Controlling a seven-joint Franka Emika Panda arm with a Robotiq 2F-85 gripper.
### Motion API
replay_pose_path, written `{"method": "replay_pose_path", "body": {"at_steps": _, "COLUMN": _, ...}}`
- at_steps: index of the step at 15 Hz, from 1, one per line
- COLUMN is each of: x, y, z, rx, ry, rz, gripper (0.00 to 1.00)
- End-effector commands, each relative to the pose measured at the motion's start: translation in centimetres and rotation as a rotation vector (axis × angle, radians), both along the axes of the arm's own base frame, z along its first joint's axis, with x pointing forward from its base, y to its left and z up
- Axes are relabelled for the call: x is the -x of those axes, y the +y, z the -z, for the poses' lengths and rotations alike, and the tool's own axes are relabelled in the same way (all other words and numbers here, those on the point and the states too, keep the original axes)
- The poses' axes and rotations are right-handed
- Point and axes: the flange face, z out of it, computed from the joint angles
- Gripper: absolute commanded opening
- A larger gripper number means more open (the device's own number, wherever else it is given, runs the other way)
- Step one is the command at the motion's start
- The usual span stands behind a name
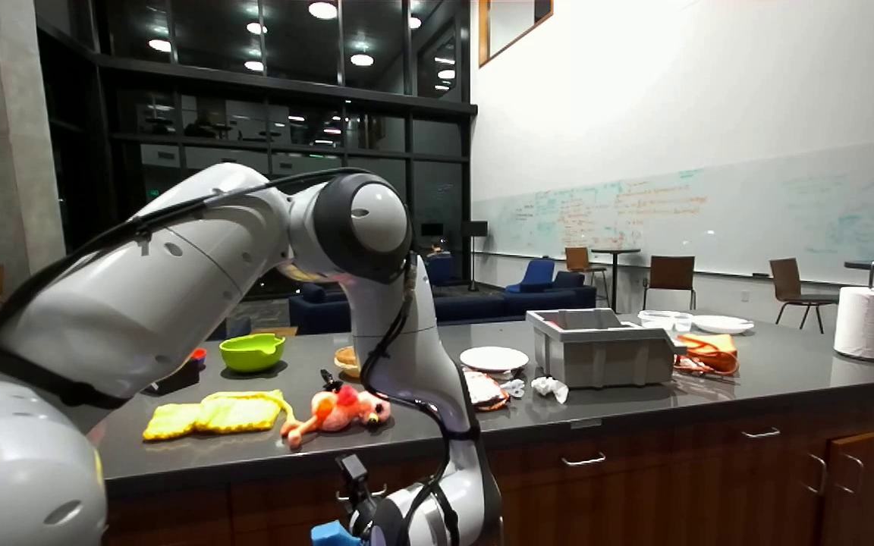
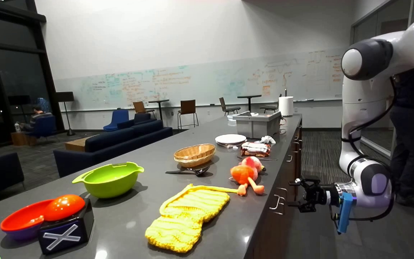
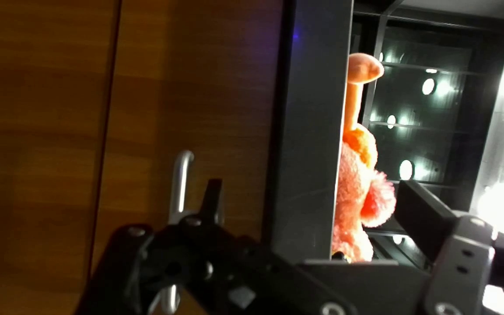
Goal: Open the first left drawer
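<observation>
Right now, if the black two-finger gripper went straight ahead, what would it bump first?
The gripper would probably bump the dark-brown wooden drawer front or its slim silver bar handle; maybe the grey countertop edge, as depth is unclear.

In an exterior view, with the wicker basket (image 2: 193, 158) on the desk (image 2: 128, 216) as clock centre, the spoon (image 2: 198, 171) lies just beside it at six o'clock, the knitted piece (image 2: 188, 217) farther out. The box (image 2: 65, 235) stands at eight, the packet (image 2: 255, 149) lies at three. At two come the plate (image 2: 230, 139), the bin (image 2: 252, 128) and the paper towel roll (image 2: 286, 106). In an exterior view, the first left drawer (image 1: 285, 502) sits below the desk's edge, at six o'clock from the toy flamingo (image 1: 340, 408).
</observation>
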Motion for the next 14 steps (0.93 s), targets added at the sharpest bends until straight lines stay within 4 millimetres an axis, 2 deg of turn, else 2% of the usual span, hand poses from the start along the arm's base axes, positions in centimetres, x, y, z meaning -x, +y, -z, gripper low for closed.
{"method": "replay_pose_path", "body": {"at_steps": 1, "x": 0.0, "y": 0.0, "z": 0.0, "rx": 0.000, "ry": 0.000, "rz": -0.001, "gripper": 1.00}}
{"method": "replay_pose_path", "body": {"at_steps": 7, "x": -0.7, "y": -1.0, "z": 0.9, "rx": 0.091, "ry": -0.113, "rz": 0.127, "gripper": 1.00}}
{"method": "replay_pose_path", "body": {"at_steps": 14, "x": -0.2, "y": -1.0, "z": 2.4, "rx": 0.091, "ry": -0.144, "rz": 0.231, "gripper": 1.00}}
